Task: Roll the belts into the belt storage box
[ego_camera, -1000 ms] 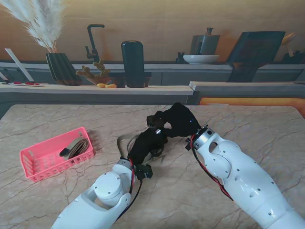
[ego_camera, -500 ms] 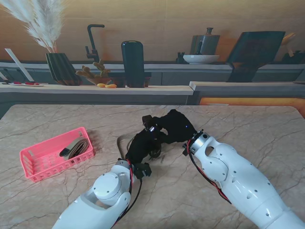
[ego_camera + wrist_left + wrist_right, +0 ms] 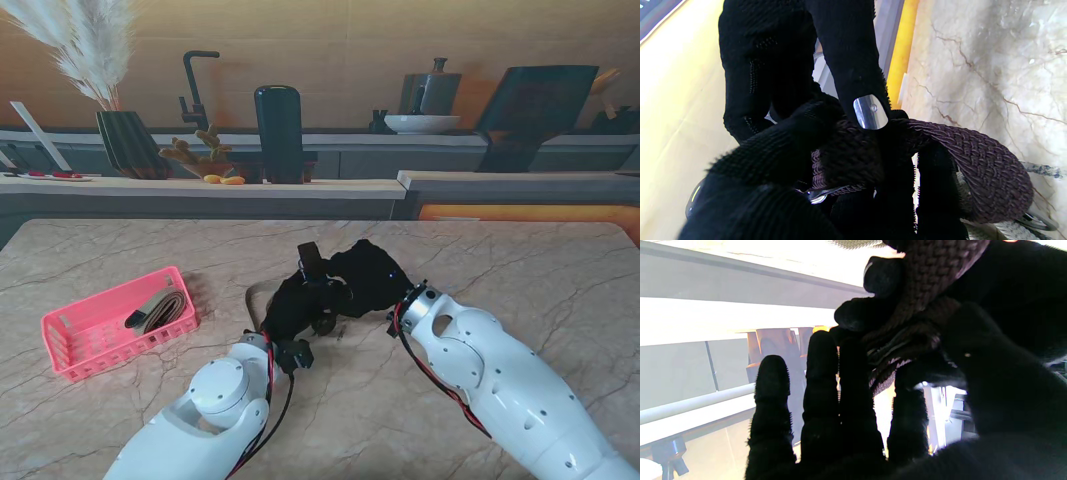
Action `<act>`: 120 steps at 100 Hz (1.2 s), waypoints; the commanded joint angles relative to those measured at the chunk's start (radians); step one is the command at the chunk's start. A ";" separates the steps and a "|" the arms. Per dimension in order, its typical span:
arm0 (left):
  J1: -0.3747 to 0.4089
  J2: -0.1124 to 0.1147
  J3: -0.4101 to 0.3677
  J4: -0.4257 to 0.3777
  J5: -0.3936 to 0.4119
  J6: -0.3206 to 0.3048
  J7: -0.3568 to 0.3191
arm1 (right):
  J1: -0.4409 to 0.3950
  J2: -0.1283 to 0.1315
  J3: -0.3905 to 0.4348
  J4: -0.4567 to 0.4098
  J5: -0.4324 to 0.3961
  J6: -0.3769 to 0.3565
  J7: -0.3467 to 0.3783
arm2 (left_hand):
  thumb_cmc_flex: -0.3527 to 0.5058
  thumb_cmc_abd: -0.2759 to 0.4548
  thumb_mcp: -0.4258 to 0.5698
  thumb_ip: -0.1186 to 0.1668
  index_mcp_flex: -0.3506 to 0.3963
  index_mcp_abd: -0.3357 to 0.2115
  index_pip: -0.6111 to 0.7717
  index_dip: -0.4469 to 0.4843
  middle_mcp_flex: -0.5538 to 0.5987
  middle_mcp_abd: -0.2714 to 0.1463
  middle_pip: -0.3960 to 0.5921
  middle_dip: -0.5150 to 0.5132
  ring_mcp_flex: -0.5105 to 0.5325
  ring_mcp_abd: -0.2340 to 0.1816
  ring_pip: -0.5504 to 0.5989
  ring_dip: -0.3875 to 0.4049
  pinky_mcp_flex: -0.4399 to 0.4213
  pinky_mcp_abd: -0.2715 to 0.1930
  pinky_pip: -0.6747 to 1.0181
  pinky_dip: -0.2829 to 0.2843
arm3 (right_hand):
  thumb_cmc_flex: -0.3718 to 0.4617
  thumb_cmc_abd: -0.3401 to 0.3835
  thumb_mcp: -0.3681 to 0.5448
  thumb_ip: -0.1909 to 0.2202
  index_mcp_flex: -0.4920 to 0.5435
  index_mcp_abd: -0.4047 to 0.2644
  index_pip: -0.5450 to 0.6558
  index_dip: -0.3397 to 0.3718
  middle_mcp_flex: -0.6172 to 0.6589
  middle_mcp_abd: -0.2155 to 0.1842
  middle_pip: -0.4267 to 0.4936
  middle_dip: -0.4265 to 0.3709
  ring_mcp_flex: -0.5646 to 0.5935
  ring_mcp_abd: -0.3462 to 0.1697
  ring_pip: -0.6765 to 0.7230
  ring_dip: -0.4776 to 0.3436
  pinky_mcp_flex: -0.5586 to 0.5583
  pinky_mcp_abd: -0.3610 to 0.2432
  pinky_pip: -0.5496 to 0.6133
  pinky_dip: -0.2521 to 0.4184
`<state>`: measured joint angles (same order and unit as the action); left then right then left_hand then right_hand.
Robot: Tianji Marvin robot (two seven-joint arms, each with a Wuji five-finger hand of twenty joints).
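1. Since the earlier frame, the right hand [image 3: 368, 275] has moved down, opening slightly beside the left hand [image 3: 300, 305] at table centre.
2. Both hands have their fingers partly open around one braided brown belt [image 3: 973, 160], held partly coiled between them, well above the marble table [image 3: 520, 260].
3. Pink storage box [image 3: 70, 345] sits well apart at far left, with another rolled belt [image 3: 160, 310] inside.
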<state>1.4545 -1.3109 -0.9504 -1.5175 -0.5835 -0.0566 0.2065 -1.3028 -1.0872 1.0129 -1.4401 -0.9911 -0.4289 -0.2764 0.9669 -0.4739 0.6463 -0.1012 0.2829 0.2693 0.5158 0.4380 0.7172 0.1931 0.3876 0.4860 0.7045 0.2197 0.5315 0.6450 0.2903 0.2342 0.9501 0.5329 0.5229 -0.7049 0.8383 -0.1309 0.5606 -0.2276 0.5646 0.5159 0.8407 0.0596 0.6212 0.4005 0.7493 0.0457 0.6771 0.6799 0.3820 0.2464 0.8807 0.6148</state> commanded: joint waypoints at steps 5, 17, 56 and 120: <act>-0.012 -0.013 0.004 -0.035 0.035 0.012 0.015 | -0.055 0.012 0.030 -0.037 -0.023 -0.010 0.010 | 0.166 0.098 0.074 0.038 0.059 -0.181 0.120 0.036 0.125 -0.091 0.018 0.046 0.085 -0.019 0.053 0.095 0.056 -0.016 0.115 0.049 | -0.049 0.035 0.010 0.051 0.027 0.056 0.080 0.055 -0.074 0.022 -0.031 0.009 -0.028 -0.017 -0.025 -0.012 -0.020 0.004 -0.026 0.013; -0.022 -0.018 0.013 -0.016 0.089 0.021 0.041 | -0.104 0.009 0.089 -0.101 -0.032 -0.019 -0.020 | 0.219 0.126 0.046 0.030 0.084 -0.180 0.200 0.081 0.148 -0.087 0.049 0.065 0.109 -0.026 0.102 0.134 0.094 -0.022 0.150 0.082 | -0.065 0.055 -0.005 0.052 -0.027 0.073 0.072 0.061 -0.119 0.028 -0.045 0.009 -0.029 -0.015 -0.034 -0.014 -0.015 -0.004 -0.028 0.016; -0.064 -0.012 0.068 0.066 0.384 -0.019 0.078 | -0.181 0.004 0.223 -0.227 -0.024 0.023 0.008 | 0.246 0.140 0.028 0.021 0.112 -0.207 0.293 0.146 0.156 -0.079 0.071 0.064 0.114 -0.026 0.126 0.147 0.108 -0.016 0.149 0.096 | -0.097 0.103 -0.054 0.055 -0.154 0.181 -0.018 0.040 -0.259 0.078 -0.066 0.004 -0.033 0.002 -0.074 -0.033 0.024 -0.034 -0.038 0.015; -0.105 0.011 0.128 0.132 0.652 -0.109 0.098 | -0.104 0.005 0.156 -0.164 0.246 0.114 0.286 | 0.247 0.133 0.047 0.013 0.109 -0.214 0.320 0.164 0.154 -0.080 0.093 0.054 0.116 -0.028 0.132 0.146 0.110 -0.018 0.150 0.086 | 0.059 0.137 -0.023 0.041 0.014 0.215 -0.025 0.089 -0.147 0.101 0.009 0.021 0.123 0.005 0.011 0.001 0.135 -0.080 -0.005 -0.003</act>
<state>1.3457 -1.2991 -0.8216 -1.3811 0.0654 -0.1593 0.3032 -1.4154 -1.0799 1.1832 -1.6148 -0.7525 -0.3167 0.0032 1.0857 -0.4619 0.6075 -0.1050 0.3589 0.1265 0.7771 0.5876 0.8119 0.1663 0.4166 0.5445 0.7669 0.2208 0.6089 0.7681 0.3685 0.2370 1.0337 0.6057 0.5366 -0.6058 0.7917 -0.1097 0.5231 0.0310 0.4954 0.5818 0.6448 0.1867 0.5997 0.4085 0.8228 0.0508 0.6473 0.6542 0.4997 0.1866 0.8493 0.6148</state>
